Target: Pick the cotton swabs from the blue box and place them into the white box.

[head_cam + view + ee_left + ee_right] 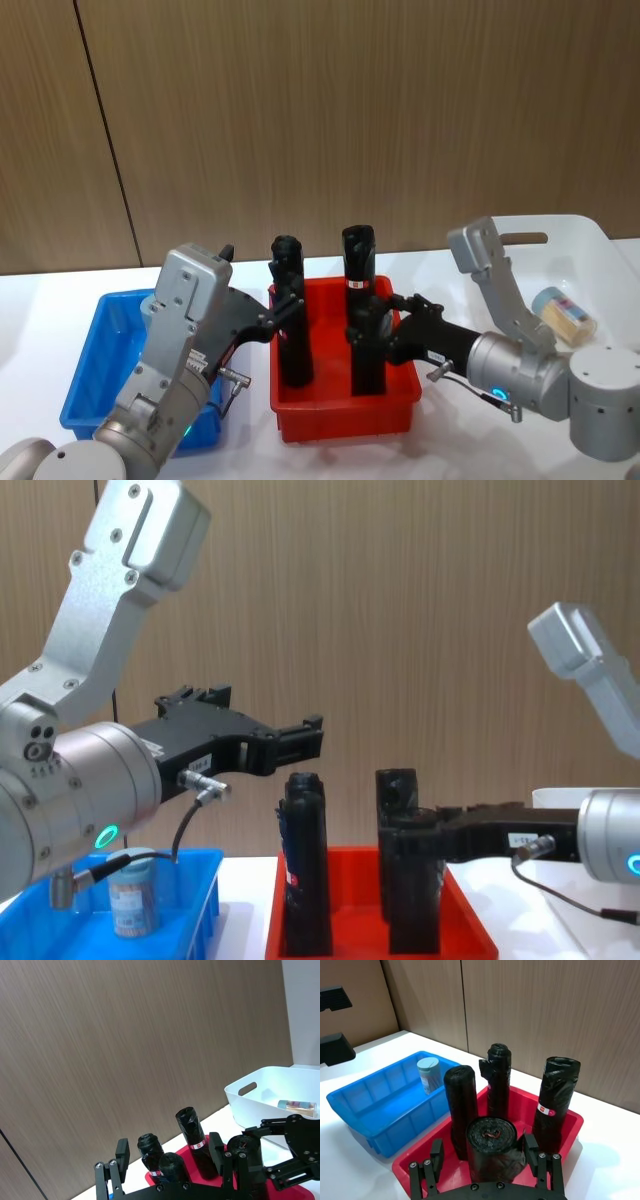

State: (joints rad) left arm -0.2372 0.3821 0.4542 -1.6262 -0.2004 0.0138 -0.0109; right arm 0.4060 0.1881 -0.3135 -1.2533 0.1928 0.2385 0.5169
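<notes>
Wood-panelled wall backs a white desk (40,300) carrying three bins in a row. One tub of cotton swabs (565,314) already lies in the white box (590,245), beyond the right gripper (385,322), so that part looks done. Another tub (428,1074) stands upright in the blue box (365,1105), below and behind the left gripper (300,738), and appears left to move. Both grippers reach towards the red bin (345,410) between the boxes: the left with fingers spread and empty, the right set around a black wrapped cylinder (492,1152), contact unclear.
</notes>
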